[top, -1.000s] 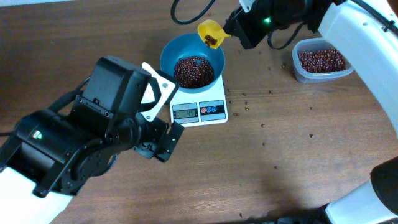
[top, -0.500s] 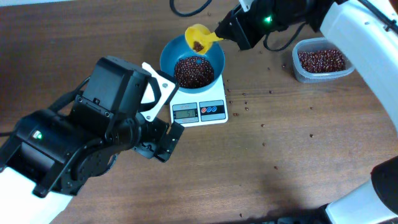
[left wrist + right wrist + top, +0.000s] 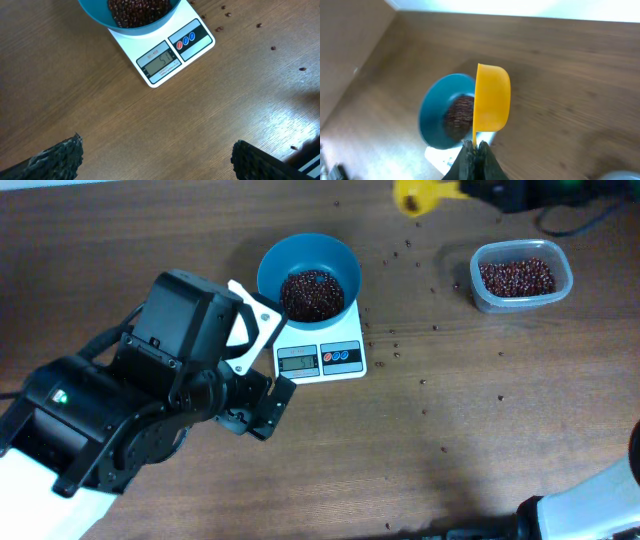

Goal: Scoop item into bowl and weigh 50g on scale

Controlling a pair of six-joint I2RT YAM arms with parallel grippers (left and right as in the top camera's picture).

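Now, likely the weight-check step: the dark reddish-brown beans (image 3: 312, 292) lie heaped in the round teal-blue plastic bowl (image 3: 275, 265) on the small white square scale (image 3: 321, 358). Next, read the display (image 3: 159, 61), then trim or top up. Your right gripper (image 3: 474, 150) is clamped on the handle of the yellow plastic scoop (image 3: 491, 97), held well apart from the bowl. Your left gripper (image 3: 157, 162) hovers spread wide, empty, near the scale.

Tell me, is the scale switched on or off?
On. In the left wrist view, dark digits show on the display of the scale, with the bowl of beans sitting on it.
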